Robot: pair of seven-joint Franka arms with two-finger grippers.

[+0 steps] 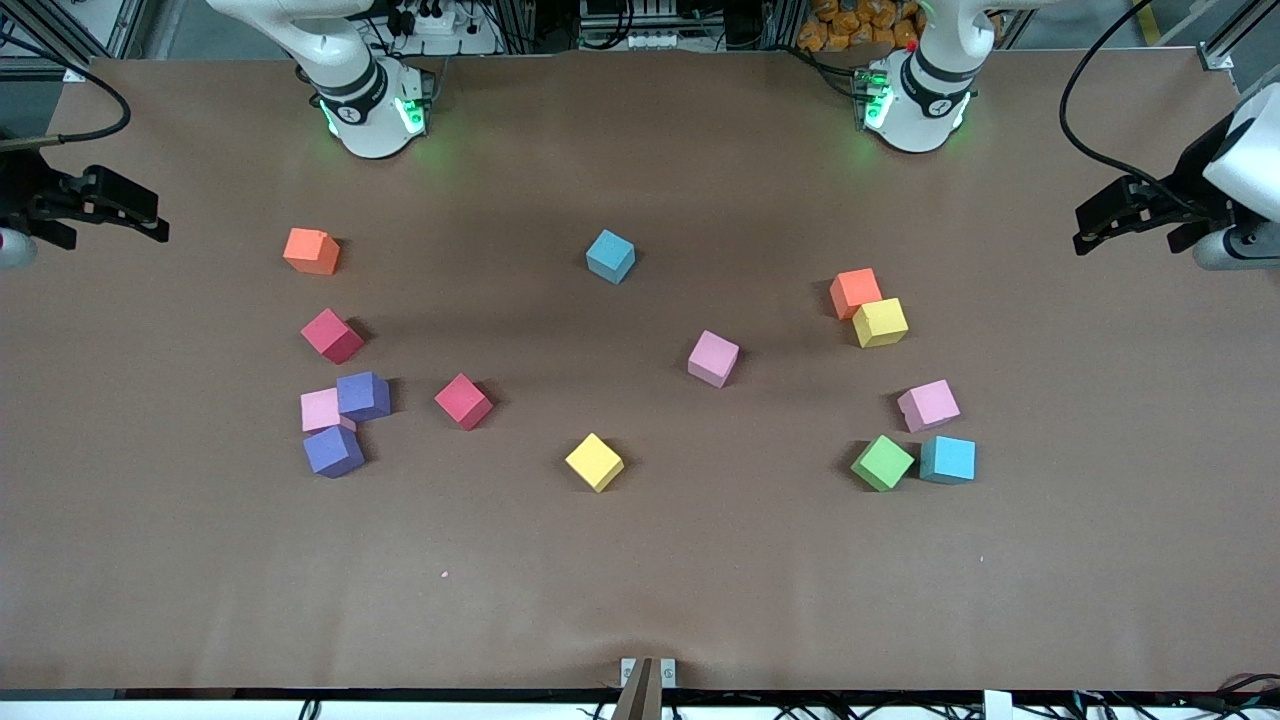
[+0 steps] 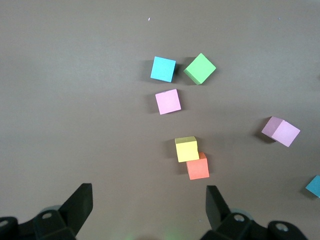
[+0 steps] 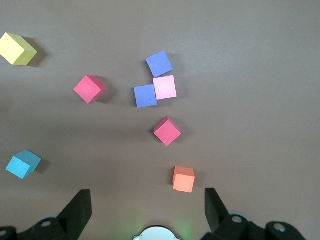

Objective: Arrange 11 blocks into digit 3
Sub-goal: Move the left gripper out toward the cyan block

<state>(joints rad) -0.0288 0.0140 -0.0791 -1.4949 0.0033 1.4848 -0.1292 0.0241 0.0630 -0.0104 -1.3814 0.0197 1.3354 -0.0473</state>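
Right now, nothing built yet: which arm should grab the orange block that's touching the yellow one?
Left, likely. The orange block and yellow block lie toward the left arm's end of the table, just ahead of the open left gripper. The right gripper, also open, faces a different cluster.

A wide brown table spans the scene under even light, with metal framing and cables along its edges.

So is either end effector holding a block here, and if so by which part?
Nothing is held. The left end effector and right end effector are both open and empty above the table; the blocks lie scattered, untouched.
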